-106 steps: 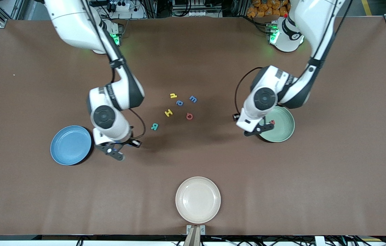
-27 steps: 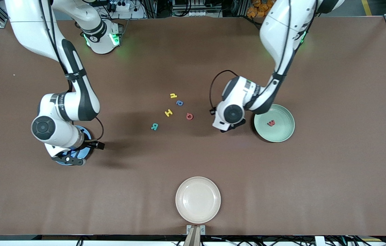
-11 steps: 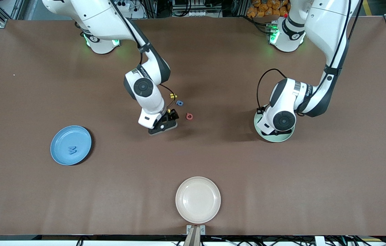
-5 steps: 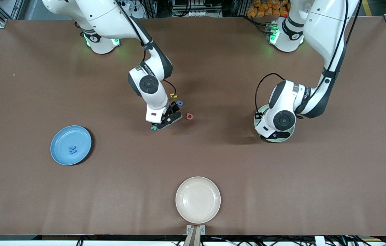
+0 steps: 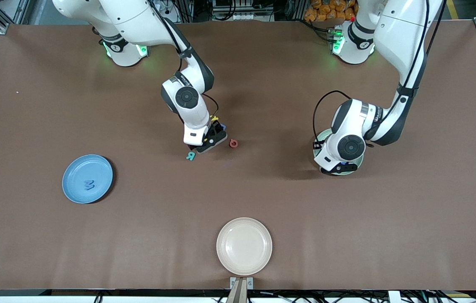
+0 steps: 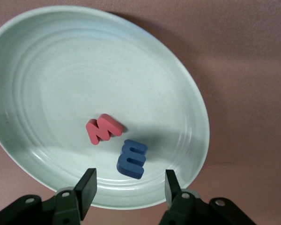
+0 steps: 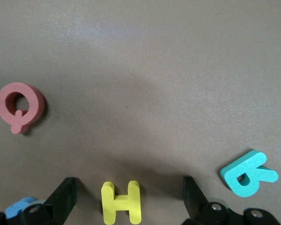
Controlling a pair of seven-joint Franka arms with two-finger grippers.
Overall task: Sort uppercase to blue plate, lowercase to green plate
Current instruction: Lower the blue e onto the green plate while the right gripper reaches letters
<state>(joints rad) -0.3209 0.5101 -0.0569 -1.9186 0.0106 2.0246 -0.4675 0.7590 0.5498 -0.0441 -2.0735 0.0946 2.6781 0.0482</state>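
Moved: my right hand (image 5: 209, 142) went over yellow H (image 7: 121, 202), open | left hand (image 6: 129, 188) open over green plate (image 6: 187, 103), blue m (image 6: 131, 158) dropped.

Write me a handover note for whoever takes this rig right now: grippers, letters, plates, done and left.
Left gripper: open over the green plate, empty; red w and blue m lie in it.
Right gripper: open, straddling the yellow H on the table.
Blue plate: blue M in it.
Left: H, red Q and teal R to blue; the blue a to green. Yellow n mostly hidden by the right arm.
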